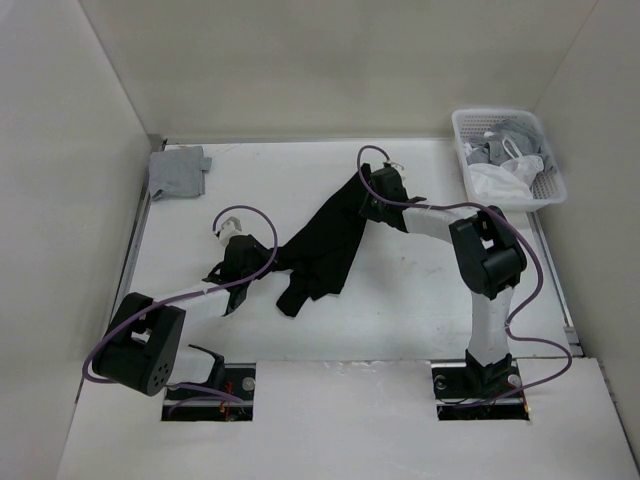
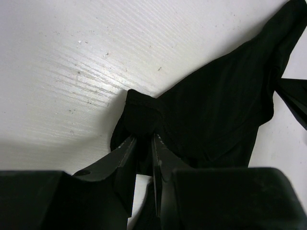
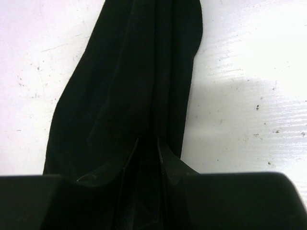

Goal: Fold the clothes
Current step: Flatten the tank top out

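The clothes (image 1: 325, 245) are one black garment, bunched into a long diagonal band across the white table (image 1: 420, 300). It runs between my two grippers, with a loose end drooping toward the near side. My left gripper (image 1: 262, 258) holds the lower left end. In the left wrist view the left gripper (image 2: 144, 137) is shut on a bunched corner of the clothes (image 2: 216, 105). My right gripper (image 1: 365, 198) is at the upper right end. Black fabric of the clothes (image 3: 129, 86) fills the narrow gap of the right gripper (image 3: 147, 140).
A small folded grey cloth (image 1: 178, 170) lies at the back left corner. A white plastic basket (image 1: 488, 111) with white and grey garments stands at the back right. White walls close in the table on three sides.
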Action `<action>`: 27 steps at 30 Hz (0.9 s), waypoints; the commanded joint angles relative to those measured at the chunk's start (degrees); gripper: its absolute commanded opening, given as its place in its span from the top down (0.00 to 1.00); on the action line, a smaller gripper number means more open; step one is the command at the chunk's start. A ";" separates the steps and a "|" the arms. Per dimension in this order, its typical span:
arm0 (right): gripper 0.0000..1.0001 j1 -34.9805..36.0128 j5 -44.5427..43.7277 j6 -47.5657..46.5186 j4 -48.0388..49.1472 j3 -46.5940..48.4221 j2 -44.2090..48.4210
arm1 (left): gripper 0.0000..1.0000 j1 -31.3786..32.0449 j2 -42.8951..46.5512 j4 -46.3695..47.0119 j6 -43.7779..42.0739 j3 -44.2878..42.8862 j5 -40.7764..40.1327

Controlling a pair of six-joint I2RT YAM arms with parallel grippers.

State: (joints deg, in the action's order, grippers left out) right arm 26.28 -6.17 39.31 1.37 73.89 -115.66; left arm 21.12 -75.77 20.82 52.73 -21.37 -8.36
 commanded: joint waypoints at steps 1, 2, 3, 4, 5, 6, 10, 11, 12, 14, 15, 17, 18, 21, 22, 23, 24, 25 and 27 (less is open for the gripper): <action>0.74 0.30 -0.24 0.50 3.12 1.53 1.13 | 0.84 -0.25 0.27 2.82 -0.79 0.18 0.27; 0.70 0.30 -0.68 0.50 3.20 1.09 1.83 | 0.84 -0.34 0.44 2.82 -0.79 0.27 0.27; 0.67 0.30 -1.03 0.50 3.38 0.82 2.27 | 0.84 -0.43 0.53 2.82 -0.79 0.27 0.27; 0.66 0.30 -1.03 0.50 3.38 0.82 2.36 | 0.84 -0.43 0.53 2.82 -0.79 0.36 0.27; 0.66 0.30 -0.86 0.50 3.03 1.08 2.28 | 0.84 -0.43 0.36 2.82 -0.79 0.36 0.27; 0.67 0.30 -0.86 0.33 2.77 1.34 2.19 | 0.84 -0.43 0.27 2.82 -0.87 0.27 0.27; 0.71 0.30 -1.91 -0.02 1.54 1.35 2.62 | 0.84 -0.43 0.36 2.82 -0.87 0.36 0.45; 0.71 0.30 -2.96 -0.11 1.62 0.91 3.15 | 0.84 -0.43 0.53 2.82 -0.87 0.45 0.45; 0.70 0.30 -4.10 -0.20 1.45 0.65 3.59 | 0.84 -0.52 0.53 2.82 -0.87 0.53 0.45; 0.66 1.17 -6.82 -0.99 1.79 -0.32 5.17 | 0.84 -0.52 0.53 2.82 -0.87 0.54 0.45; 0.66 1.62 -7.27 -1.16 1.97 -0.50 5.53 | 0.84 -0.52 0.45 2.82 -0.87 0.54 0.45; 0.67 2.14 -6.84 -1.95 1.45 0.55 5.09 | 0.84 -0.52 0.27 2.82 -0.87 0.54 0.45; 0.68 2.32 -6.83 -2.30 1.19 0.90 4.74 | 0.84 -0.52 0.27 2.82 -0.87 0.45 0.54; 0.71 2.50 -7.19 -1.87 1.44 1.00 4.21 | 0.84 -0.52 0.53 2.91 -0.87 0.53 0.63; 0.73 2.50 -6.40 -1.69 1.53 1.26 3.51 | 0.84 -0.52 0.71 2.91 -0.87 0.62 0.63; 0.74 2.50 -5.44 -1.43 1.45 1.52 2.99 | 0.84 -0.52 0.80 2.91 -0.87 0.71 0.63; 0.74 2.50 -4.82 -1.08 1.53 1.61 2.37 | 0.84 -0.52 0.80 2.91 -0.87 0.71 0.63; 0.74 2.50 -4.55 -0.82 1.62 1.61 1.93 | 0.84 -0.60 0.71 2.91 -0.87 0.71 0.63; 0.74 2.50 -4.29 -0.20 2.06 1.70 1.14 | 0.84 -0.60 0.18 3.26 -0.87 0.62 0.63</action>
State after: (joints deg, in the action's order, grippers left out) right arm 28.60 -11.07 38.35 1.65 73.45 -113.25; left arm 21.02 -75.77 20.84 52.69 -21.34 -8.29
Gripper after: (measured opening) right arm 0.261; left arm 0.159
